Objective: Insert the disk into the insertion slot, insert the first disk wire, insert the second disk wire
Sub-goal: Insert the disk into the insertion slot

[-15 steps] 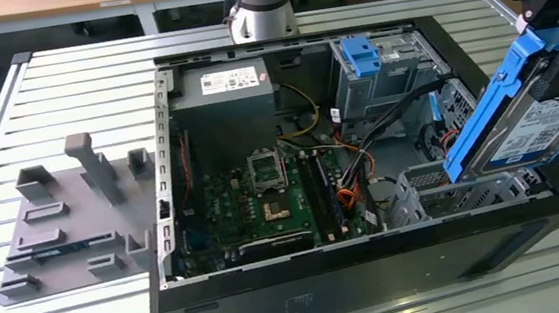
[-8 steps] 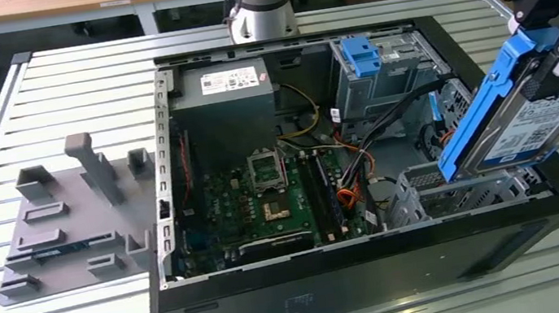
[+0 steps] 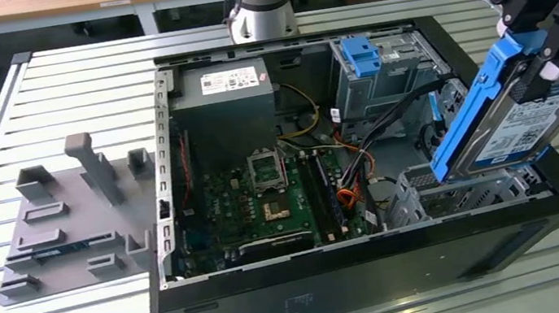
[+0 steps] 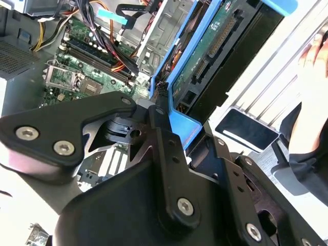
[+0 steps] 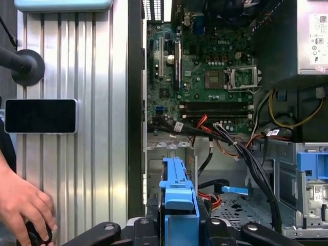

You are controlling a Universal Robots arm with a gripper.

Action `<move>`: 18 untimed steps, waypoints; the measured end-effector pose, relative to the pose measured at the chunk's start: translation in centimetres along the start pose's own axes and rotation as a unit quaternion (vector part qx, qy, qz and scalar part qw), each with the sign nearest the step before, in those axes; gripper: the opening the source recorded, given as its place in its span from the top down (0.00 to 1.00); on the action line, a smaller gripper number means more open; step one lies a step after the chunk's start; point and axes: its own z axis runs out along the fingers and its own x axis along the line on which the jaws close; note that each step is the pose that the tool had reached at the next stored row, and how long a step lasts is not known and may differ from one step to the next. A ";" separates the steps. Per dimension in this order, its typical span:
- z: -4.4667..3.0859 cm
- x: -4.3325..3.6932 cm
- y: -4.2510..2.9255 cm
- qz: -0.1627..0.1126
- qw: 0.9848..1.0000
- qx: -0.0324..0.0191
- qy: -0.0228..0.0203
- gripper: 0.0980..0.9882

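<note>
Blue-framed disk (image 3: 507, 124) clamped in part-open end effector (image 3: 533, 65), long axis steeply tilted, lower end pointing down into grey insertion slot (image 3: 471, 193) just below.

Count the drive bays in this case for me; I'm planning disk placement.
2. The low perforated insertion slot sits below the tilted disk on the exterior view's right; the taller bay with a blue tab stands beyond it. Others may be hidden.
</note>
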 end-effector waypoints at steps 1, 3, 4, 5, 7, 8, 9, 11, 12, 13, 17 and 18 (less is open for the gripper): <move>0.05 -0.05 0.03 0.000 1.000 0.000 0.000 0.70; 0.16 -0.15 0.08 0.000 1.000 0.000 0.000 0.70; 0.21 -0.21 0.10 0.000 1.000 0.000 0.000 0.70; 0.27 -0.26 0.13 0.000 1.000 0.000 0.000 0.70; 0.38 -0.35 0.17 0.000 1.000 0.000 0.000 0.70; 0.43 -0.37 0.19 0.000 1.000 0.000 0.000 0.70; 0.49 -0.40 0.21 0.000 1.000 0.000 0.000 0.70; 0.60 -0.46 0.25 0.000 1.000 0.000 0.000 0.70; 0.66 -0.48 0.27 0.000 1.000 0.000 0.000 0.70; 0.73 -0.49 0.28 0.000 1.000 0.000 -0.001 0.70; 0.85 -0.51 0.30 0.001 1.000 0.000 0.000 0.70; 0.88 -0.51 0.30 0.001 1.000 0.000 0.000 0.70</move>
